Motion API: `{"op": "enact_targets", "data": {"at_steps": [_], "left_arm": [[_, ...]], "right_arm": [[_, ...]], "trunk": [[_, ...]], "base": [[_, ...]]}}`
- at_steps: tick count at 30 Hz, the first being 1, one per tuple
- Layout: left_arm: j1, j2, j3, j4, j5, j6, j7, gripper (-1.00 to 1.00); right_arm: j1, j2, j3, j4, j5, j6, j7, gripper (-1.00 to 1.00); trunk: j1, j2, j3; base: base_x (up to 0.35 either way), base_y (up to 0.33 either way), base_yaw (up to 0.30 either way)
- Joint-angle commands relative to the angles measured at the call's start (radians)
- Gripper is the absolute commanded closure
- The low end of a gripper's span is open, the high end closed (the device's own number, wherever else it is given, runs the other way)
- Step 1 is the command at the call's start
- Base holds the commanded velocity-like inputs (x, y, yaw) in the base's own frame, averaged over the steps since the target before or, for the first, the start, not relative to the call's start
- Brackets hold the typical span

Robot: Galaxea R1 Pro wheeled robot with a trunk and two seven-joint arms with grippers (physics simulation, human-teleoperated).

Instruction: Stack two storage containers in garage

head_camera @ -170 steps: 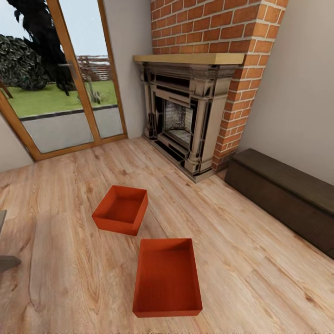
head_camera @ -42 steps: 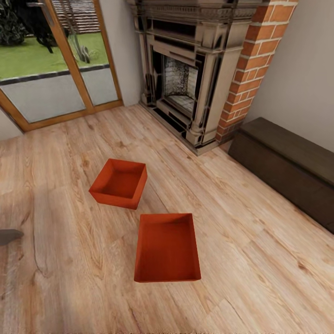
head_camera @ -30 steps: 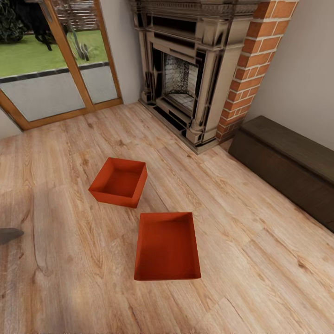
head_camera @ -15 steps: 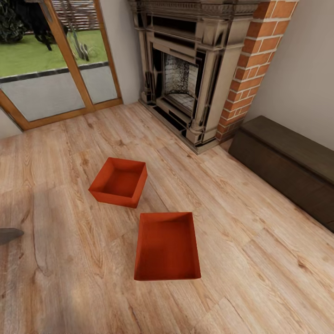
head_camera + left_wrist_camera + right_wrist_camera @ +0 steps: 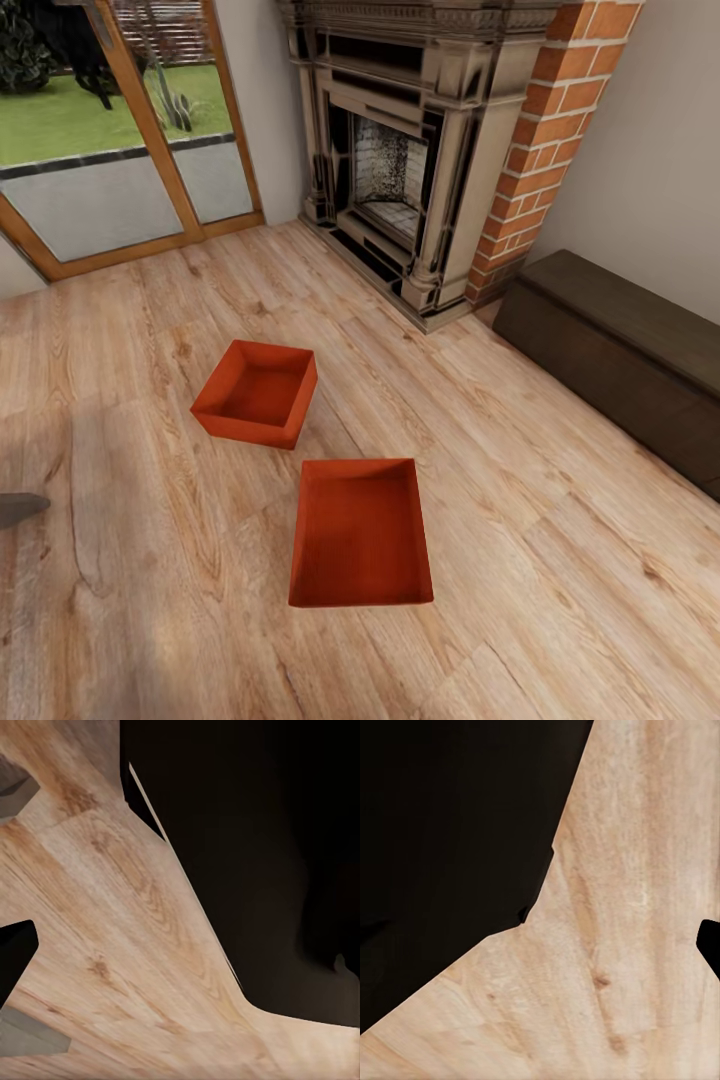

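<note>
Red-orange storage containers (image 5: 361, 532) (image 5: 256, 392) lie apart on wood-plank floor (image 5: 520, 480); unlabelled.

No text, label, brand, number or sign can be read anywhere in these views; every visible surface is unmarked.

Matt red-orange storage containers (image 5: 361, 535) (image 5: 257, 392) sit on grainy wood-plank floor (image 5: 560, 560) near rough brick chimney (image 5: 540, 130).

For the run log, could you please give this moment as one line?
room: living room | near storage container: on wood floor, untouched | far storage container: on wood floor, apart from it | carried: nothing seen | stack: not begun
</note>
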Motion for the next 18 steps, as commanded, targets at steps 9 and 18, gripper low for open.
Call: {"op": "enact_targets", "data": {"at_steps": [9, 18], "left_arm": [[0.000, -0.001, 0.001, -0.001, 0.006, -0.002, 0.000, -1.00], [0.000, -0.001, 0.001, -0.001, 0.006, -0.002, 0.000, -1.00]], "right_arm": [[-0.001, 0.010, 0.007, 0.002, -0.012, -0.004, -0.012, -1.00], [-0.001, 0.009, 0.009, 0.002, -0.011, -0.003, -0.008, -1.00]], "trunk": [[0.000, 0.000, 0.000], [0.000, 0.000, -0.001]], "base": [[0.009, 0.000, 0.007], [0.000, 0.000, 0.129]]}}
